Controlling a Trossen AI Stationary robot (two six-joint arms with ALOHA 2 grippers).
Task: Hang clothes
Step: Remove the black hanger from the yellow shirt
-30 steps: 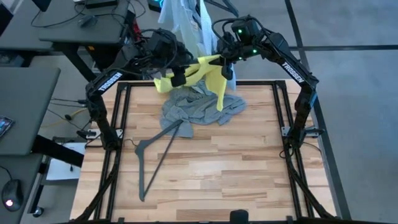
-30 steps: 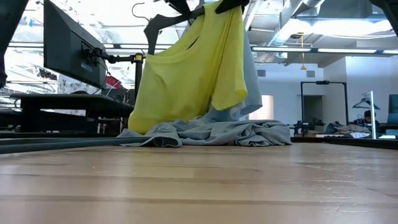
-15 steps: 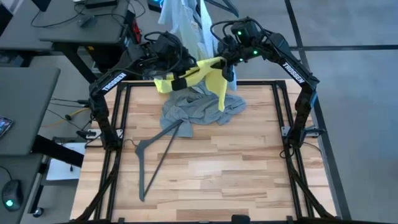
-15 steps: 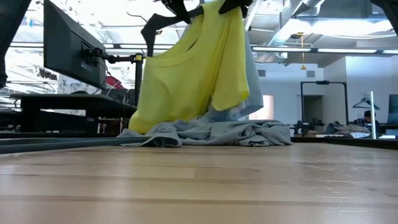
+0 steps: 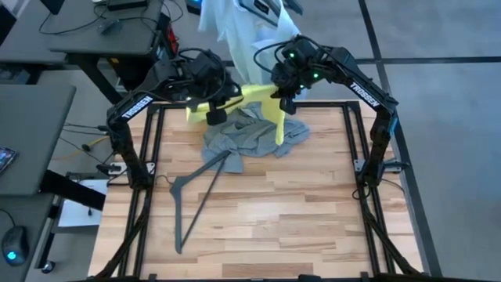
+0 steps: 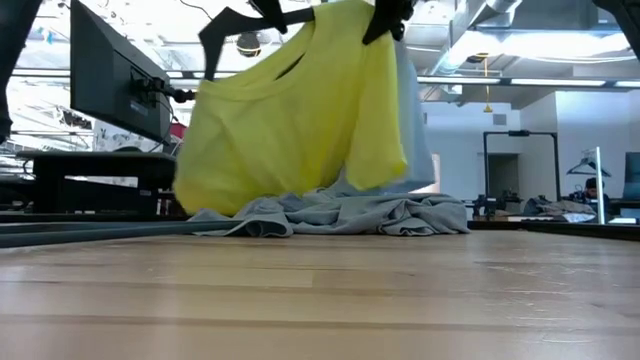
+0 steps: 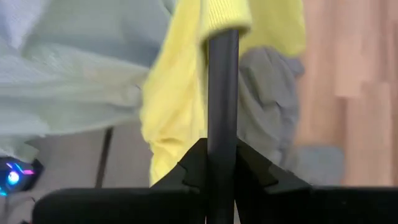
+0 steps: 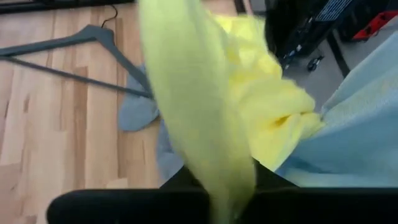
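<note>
Left end effector point(image 5: 214, 115) clamping hanger bar point(image 7: 222, 112), right end effector point(image 5: 283, 102) clenched on yellow T-shirt point(image 6: 290, 110), table's far edge

This is a big work room, like a lab. Desks point(image 5: 109, 35) with cables stand on the left, a screen point(image 6: 110, 75) sits on one, and pipes point(image 6: 500, 60) run under the high ceiling.

Floor: grey, smooth point(image 5: 454, 117), with dark seam lines.
Surface: light wood planks point(image 5: 266, 204) inside a black frame.
Desks: two grey ones point(image 5: 31, 133) beyond the surface's left edge, cables on them.
Monitor: dark screen point(image 6: 105, 75), low view.
Ceiling: exposed ducts point(image 6: 500, 35) and bright lights.
</note>
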